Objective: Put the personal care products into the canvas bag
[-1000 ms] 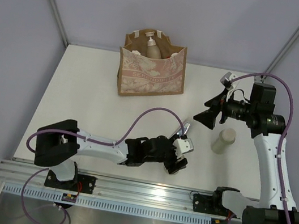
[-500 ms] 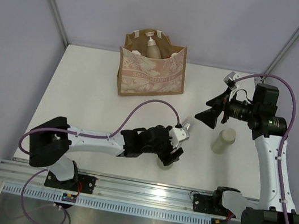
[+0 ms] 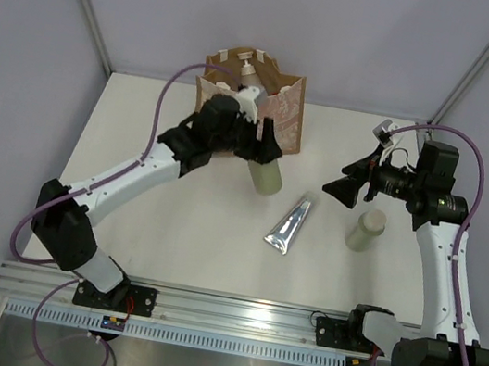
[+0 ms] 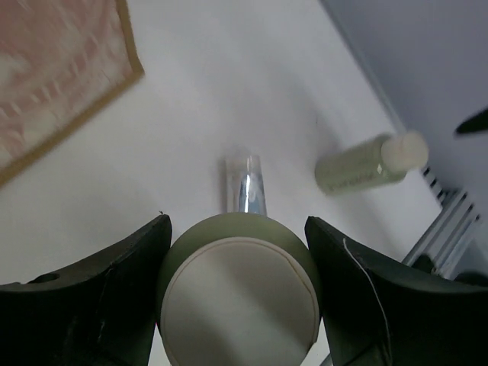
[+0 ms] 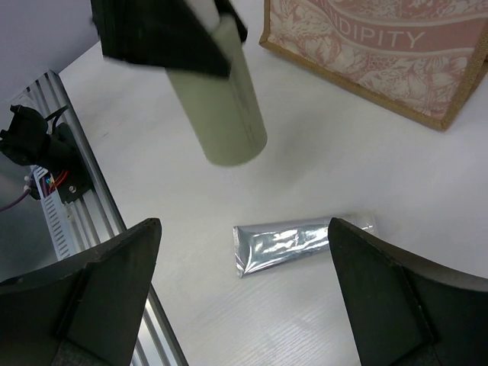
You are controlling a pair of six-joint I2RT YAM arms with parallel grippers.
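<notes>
Transport step.
The silver tube (image 3: 289, 225) and one beige bottle (image 3: 366, 231) lay on the surface (image 3: 147, 204) near the wide-spread right hand (image 3: 342, 188); beyond, the left hand (image 3: 260, 144) clasped a second bottle (image 3: 265, 173) before the canvas bag (image 3: 286, 115), apparently needing lift over its rim.

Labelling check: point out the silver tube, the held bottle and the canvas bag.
silver tube (image 3: 288, 225), top external view, mid body.
held bottle (image 3: 265, 177), top external view, lower body.
canvas bag (image 5: 381, 57), right wrist view, printed front.
</notes>
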